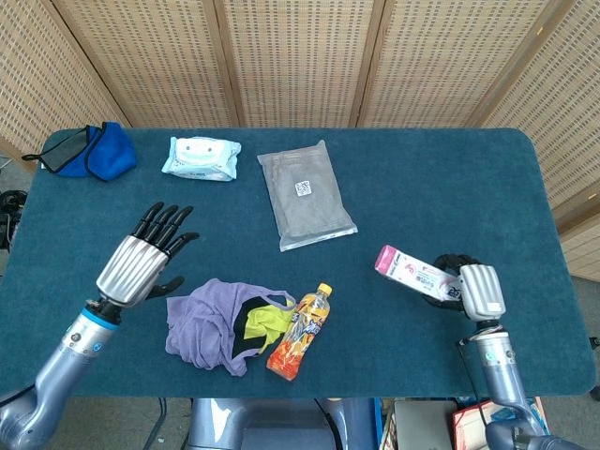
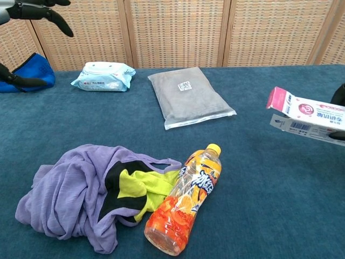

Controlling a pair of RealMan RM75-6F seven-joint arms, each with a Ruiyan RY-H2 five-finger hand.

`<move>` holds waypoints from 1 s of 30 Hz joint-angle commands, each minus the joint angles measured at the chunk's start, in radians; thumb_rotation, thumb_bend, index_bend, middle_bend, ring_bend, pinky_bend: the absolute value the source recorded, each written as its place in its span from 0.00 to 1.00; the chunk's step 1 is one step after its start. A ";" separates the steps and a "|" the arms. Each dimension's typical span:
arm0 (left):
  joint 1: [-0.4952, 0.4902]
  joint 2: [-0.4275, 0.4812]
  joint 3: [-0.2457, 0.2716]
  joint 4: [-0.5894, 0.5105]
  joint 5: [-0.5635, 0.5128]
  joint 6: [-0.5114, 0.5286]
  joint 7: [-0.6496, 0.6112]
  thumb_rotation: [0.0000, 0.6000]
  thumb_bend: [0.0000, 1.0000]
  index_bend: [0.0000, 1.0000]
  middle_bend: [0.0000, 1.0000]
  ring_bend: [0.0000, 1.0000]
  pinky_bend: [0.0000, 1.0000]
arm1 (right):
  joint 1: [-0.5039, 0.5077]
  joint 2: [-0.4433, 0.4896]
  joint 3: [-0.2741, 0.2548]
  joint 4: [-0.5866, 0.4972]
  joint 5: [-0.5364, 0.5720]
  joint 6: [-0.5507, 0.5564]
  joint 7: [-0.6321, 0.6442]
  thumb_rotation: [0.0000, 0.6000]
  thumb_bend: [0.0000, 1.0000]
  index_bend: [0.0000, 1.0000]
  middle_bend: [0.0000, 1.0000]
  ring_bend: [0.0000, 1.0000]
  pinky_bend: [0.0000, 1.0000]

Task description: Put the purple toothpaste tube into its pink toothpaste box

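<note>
Pink-and-white toothpaste box (image 1: 415, 273); teal table (image 1: 441, 178) — orange bottle (image 1: 300, 331).

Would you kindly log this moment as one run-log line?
right hand: holds pink toothpaste box level above table | left hand: open, raised, holds nothing | purple toothpaste tube: not seen | step: insertion not yet done

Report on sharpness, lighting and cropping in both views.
Head view: even, soft light, everything sharp, box and both hands fully framed. Chest view: equally sharp, faint shadows under the bottle, but the box and the left hand are cut by the frame edges.

High head view overlooking whole table (image 1: 450, 169); low, close chest view across it.
</note>
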 commanded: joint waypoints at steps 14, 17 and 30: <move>0.128 -0.063 0.077 0.212 0.097 0.121 -0.154 1.00 0.23 0.23 0.00 0.00 0.00 | -0.058 0.000 -0.058 0.045 0.005 -0.050 0.011 1.00 0.07 0.41 0.23 0.15 0.21; 0.141 -0.073 0.079 0.240 0.103 0.133 -0.183 1.00 0.23 0.23 0.00 0.00 0.00 | -0.060 0.005 -0.061 0.045 0.003 -0.061 0.014 1.00 0.07 0.33 0.10 0.03 0.12; 0.187 -0.082 0.075 0.292 0.104 0.174 -0.266 1.00 0.23 0.23 0.00 0.00 0.00 | -0.077 0.035 -0.046 0.007 -0.031 -0.001 0.031 1.00 0.07 0.15 0.00 0.00 0.00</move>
